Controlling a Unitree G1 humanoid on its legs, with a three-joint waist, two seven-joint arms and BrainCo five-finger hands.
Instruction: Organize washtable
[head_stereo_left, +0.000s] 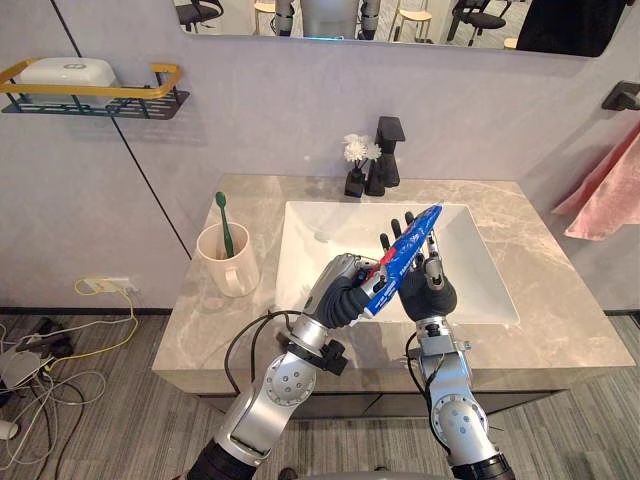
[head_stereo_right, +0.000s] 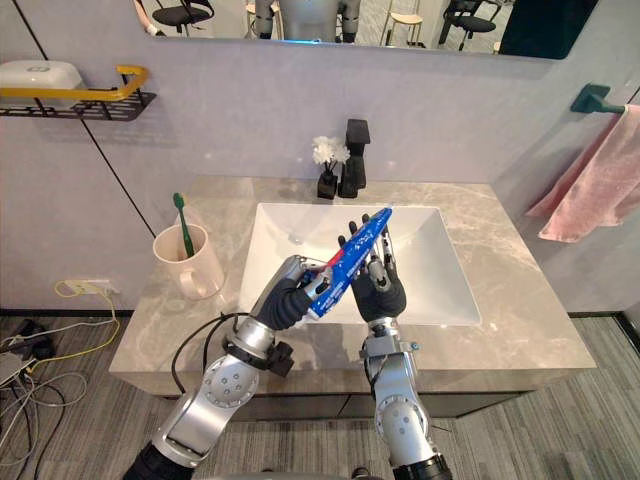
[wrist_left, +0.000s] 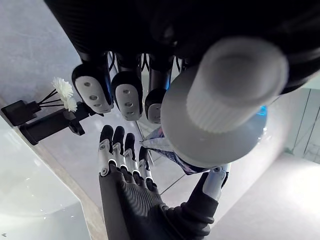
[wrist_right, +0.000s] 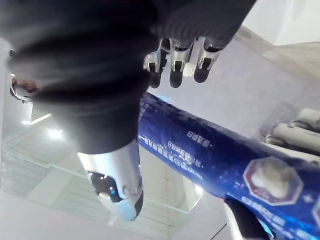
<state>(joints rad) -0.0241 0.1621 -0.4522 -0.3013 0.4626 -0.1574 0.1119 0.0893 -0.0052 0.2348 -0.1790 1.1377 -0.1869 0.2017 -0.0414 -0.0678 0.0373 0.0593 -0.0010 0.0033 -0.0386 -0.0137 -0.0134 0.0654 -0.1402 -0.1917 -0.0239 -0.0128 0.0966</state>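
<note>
Toothpaste tube (head_stereo_left: 405, 257), blue with a red band and a white cap, up in the air over the white sink (head_stereo_left: 310, 250). Slanting from the cap end, low on the left, to the flat end, high on the right. Cap end clamped in the left hand (head_stereo_left: 345, 292), fingers curled round it. In the left wrist view, the white ribbed cap close up and facing the camera, with the curled fingers (wrist_left: 127, 97) just beyond.

Right hand (head_stereo_left: 432, 292) upright just beside the left, over the front part of the sink, fingers straight, slightly apart and pointing up, closed on nothing. Upper half of the tube crossing in front of those fingers, between them and the thumb. Touching or only very close: cannot tell. In the right wrist view, the blue tube running across past the straight fingers (wrist_right: 174, 70).

On the grey marble countertop (head_stereo_left: 545, 300), left of the sink, a beige cup (head_stereo_left: 228, 265) with a green toothbrush (head_stereo_left: 224, 218) standing in it, head up. Behind the sink, against the wall, a black faucet (head_stereo_left: 388, 152). Just beside it on the left, a small dark bottle (head_stereo_left: 354, 184) holding white flowers. On the wall to the left, a yellow-and-black shelf (head_stereo_left: 150, 100) with a white box (head_stereo_left: 68, 70) on it. At the right edge, a pink towel (head_stereo_left: 605, 190) hanging. Above, the lower edge of a mirror (head_stereo_left: 400, 25).
</note>
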